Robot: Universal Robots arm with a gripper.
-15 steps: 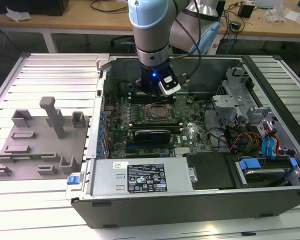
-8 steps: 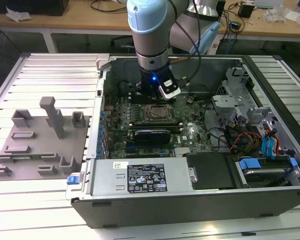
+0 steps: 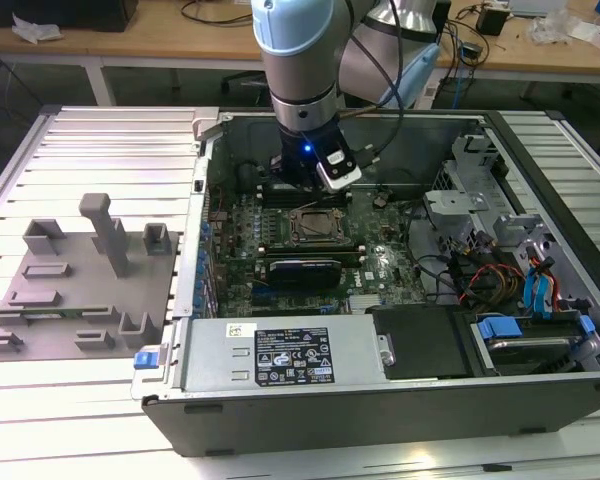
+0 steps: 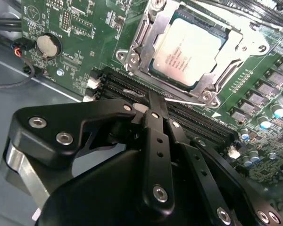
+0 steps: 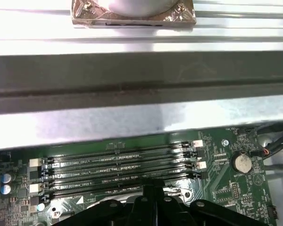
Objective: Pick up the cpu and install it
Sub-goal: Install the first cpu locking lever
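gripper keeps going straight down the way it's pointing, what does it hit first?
Probably the memory slots: the gripper points its tips at the bank beside the socket, where the cpu sits. The gap to the board is hard to judge.

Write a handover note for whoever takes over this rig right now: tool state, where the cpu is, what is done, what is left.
Tool: fingers together, holding nothing, tips over the memory slots just beside the socket.
Cpu: lying flat in the socket on the motherboard inside the open computer case.
Done: cpu picked up and placed in the socket.
Left: the pictures do not settle whether the socket frame is latched; check the thin lever beside it.
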